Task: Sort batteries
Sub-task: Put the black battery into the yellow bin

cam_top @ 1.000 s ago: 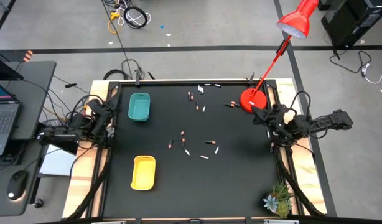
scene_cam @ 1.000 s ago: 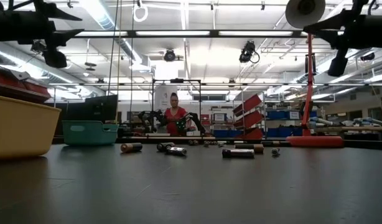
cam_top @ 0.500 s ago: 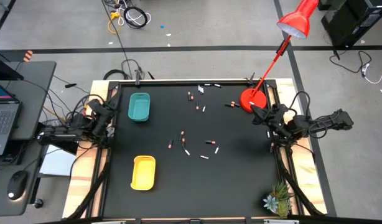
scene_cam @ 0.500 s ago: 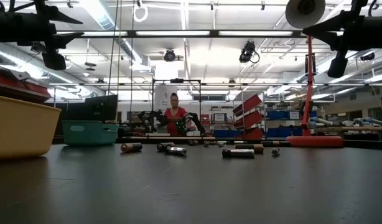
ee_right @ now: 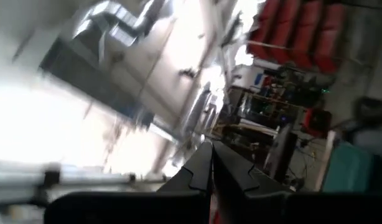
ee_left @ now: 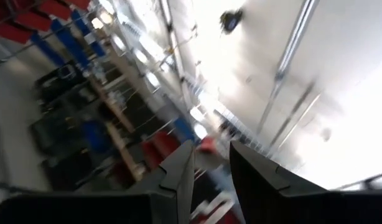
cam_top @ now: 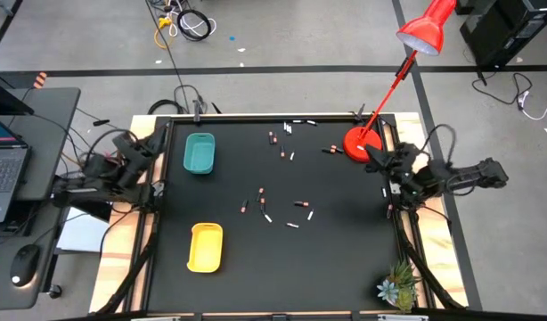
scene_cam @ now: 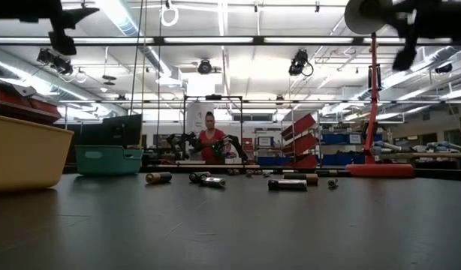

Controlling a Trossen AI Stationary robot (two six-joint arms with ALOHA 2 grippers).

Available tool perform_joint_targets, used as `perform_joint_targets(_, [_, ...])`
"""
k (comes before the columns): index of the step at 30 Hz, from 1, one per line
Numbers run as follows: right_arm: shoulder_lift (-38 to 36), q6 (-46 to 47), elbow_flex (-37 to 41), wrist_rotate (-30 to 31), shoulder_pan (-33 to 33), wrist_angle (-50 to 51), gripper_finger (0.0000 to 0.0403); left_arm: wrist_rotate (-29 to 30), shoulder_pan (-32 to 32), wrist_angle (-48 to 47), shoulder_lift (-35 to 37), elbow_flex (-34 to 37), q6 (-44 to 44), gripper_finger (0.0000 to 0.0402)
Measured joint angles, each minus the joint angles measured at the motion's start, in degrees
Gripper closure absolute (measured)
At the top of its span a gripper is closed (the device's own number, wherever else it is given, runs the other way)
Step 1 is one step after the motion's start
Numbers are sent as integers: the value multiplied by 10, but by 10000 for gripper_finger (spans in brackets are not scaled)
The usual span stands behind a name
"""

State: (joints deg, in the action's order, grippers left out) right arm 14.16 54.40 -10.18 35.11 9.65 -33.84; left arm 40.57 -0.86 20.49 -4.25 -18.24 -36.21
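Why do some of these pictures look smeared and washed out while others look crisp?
Both wrist views are streaked with motion blur and point up at bright ceiling lights, which wash them out. The high view is evenly lit and sharp. In the low view the batteries are clear, but the near black tabletop is soft.

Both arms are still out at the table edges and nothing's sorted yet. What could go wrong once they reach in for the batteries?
1. The batteries are tiny cylinders lying loose on the mat; a nudge could roll them.
2. The right gripper, shut and empty, sits beside the red lamp base and could clip it; a battery lies close by.
3. The left gripper, part open, waits near the teal tray; swinging in could shove it.
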Motion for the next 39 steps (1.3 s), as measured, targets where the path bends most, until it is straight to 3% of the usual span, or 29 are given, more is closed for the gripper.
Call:
perform_joint_targets(5, [112,-115,-188,-18,0,192,380,-22,0,-114,-74,-98,-1,290])
perform_joint_targets(9, [222,-172,-330,-24,0,350,380,-83,0,-141,-144,-162,25,290])
perform_joint_targets(12, [300,-194,-400,-24,0,411,380,-134,0,-144,-199,-194,61,291])
perform_joint_targets(21, [443,-198,-459,-79,0,306,380,-151,0,-134,-303,-215,70,291])
perform_joint_targets(31, [478,-286,-460,-67,-13,235,382,-161,0,-87,-313,-215,41,291])
perform_joint_targets(35, [478,-271,-460,-86,-13,201,389,-209,0,-91,-324,-215,30,291])
perform_joint_targets(39, [479,-271,-460,-159,-16,180,393,-273,0,-91,-363,-215,21,291])
